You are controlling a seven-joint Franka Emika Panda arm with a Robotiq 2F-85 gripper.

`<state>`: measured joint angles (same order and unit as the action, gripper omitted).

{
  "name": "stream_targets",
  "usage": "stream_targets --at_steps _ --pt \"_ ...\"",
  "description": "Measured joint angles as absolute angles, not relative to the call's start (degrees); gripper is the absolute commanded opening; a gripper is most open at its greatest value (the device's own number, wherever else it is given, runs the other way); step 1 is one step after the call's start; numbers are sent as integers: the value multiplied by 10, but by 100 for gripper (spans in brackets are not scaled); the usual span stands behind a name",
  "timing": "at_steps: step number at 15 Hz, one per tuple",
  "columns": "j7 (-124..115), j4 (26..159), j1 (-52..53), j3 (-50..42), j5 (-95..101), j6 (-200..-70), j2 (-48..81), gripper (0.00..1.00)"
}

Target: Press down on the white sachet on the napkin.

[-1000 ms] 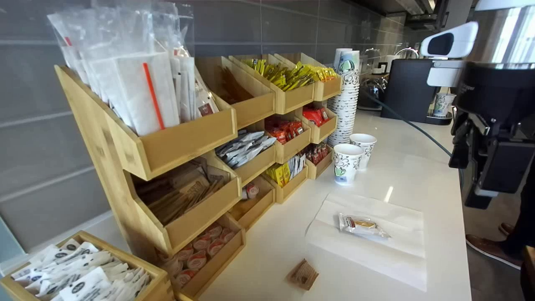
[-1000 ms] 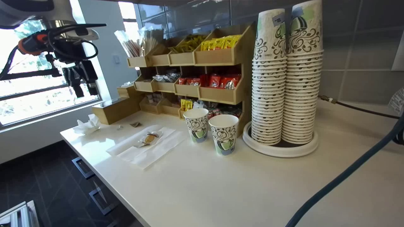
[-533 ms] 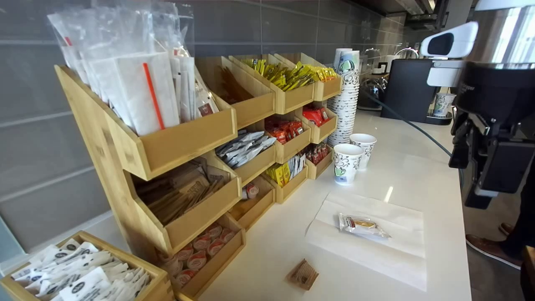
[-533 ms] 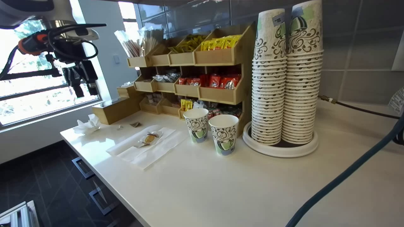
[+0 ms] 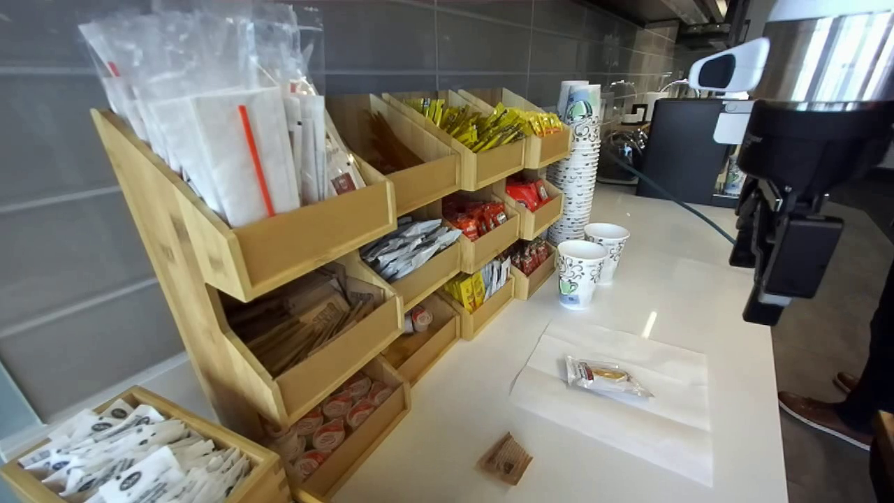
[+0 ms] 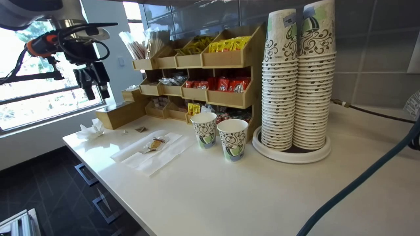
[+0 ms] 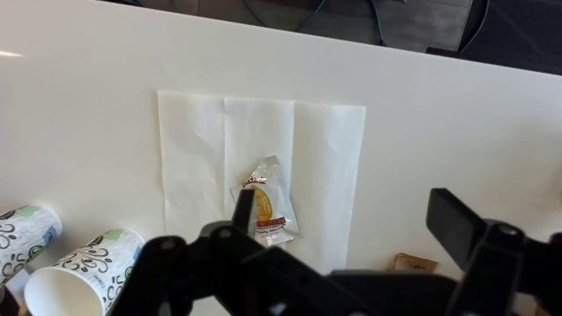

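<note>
Lying on napkin [image 7: 326, 175], white sachet [image 7: 270, 202], long axis along creases (roughly)

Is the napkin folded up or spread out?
Spread out: in the wrist view the napkin lies open in panels with creases between them, the sachet on top. Whether it is one layer, I cannot tell.

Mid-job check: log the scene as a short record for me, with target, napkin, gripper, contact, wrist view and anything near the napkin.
target: white sachet, lying on the napkin
napkin: spread out on the counter, fold creases showing
gripper: open, holding nothing
contact: none; the gripper is raised above the counter
wrist view: the gripper hides part of the white sachet
nearby: two paper cups, upright; brown packet; all off the napkin
background: wooden rack filled with packets and other supplies
</note>
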<state>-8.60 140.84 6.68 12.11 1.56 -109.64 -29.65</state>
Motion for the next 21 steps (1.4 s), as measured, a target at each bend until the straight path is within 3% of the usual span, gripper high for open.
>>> stream_targets --at_steps 13,21 --pt "-27 1409 62 95 57 -1253 -208 100" --pt "-26 1409 59 90 63 -1264 -186 100"
